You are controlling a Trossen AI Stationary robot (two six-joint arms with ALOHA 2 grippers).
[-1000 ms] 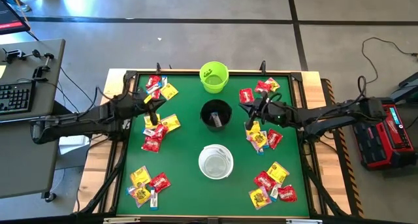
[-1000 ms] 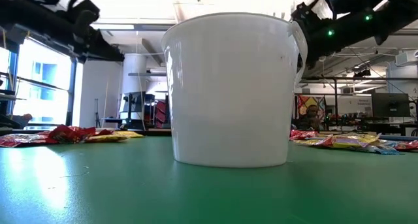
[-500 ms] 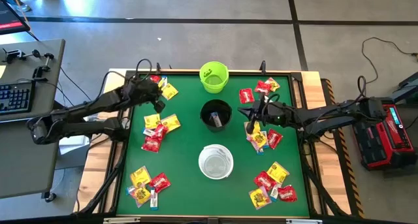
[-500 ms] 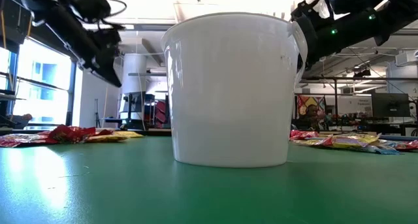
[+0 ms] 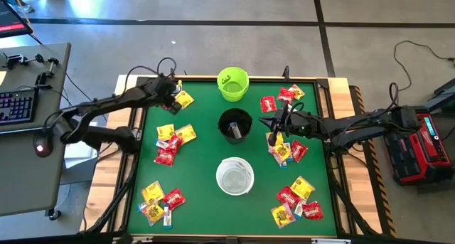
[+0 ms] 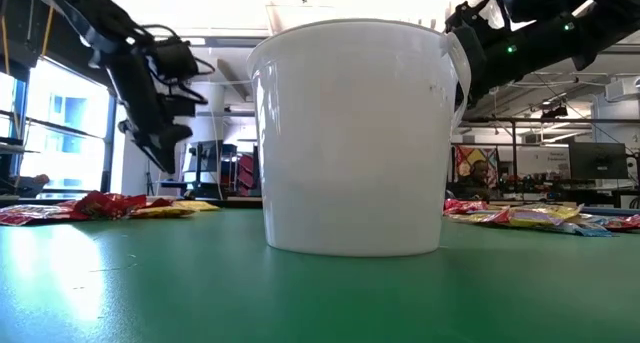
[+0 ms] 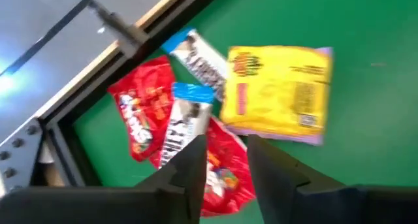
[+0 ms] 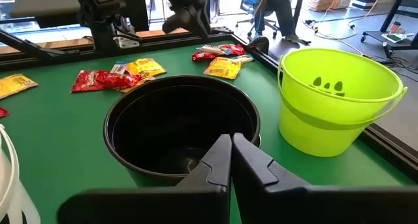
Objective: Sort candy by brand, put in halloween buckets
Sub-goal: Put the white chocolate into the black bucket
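Seen from above, three Halloween pails stand in a line down the middle of the green table (image 5: 206, 180): a lime green bucket (image 5: 232, 84) at the far edge, a black bucket (image 5: 234, 125) at the centre with a light packet lying inside it, and a white translucent bucket (image 5: 234, 176) nearest the camera side, which fills most of the low view.

The left gripper (image 5: 170, 94) hangs over the far left corner of the table, above a small cluster of candy (image 7: 215, 113). Its wrist camera looks straight down on that cluster: a yellow packet (image 7: 279, 93), two blue-and-white packets (image 7: 184, 123) lying partly across each other, and red packets (image 7: 140, 110) under and beside them, all close to the table's frame rail. The two dark fingers (image 7: 196, 168) stand a little apart with nothing between them, their tips over a red packet and the nearer blue-and-white one.

The right gripper (image 5: 274, 134) hovers just right of the black bucket, near its rim, over the table's right half. In its wrist view the fingers (image 8: 219, 162) are pressed together and hold nothing, with the black bucket directly ahead and the lime green one beyond it to the side.

More red and yellow packets lie in loose heaps around the table: left of the black bucket (image 5: 170, 141), at the near left corner (image 5: 160, 199), at the far right (image 5: 281, 98), beneath the right gripper (image 5: 288, 151) and at the near right corner (image 5: 297, 200)
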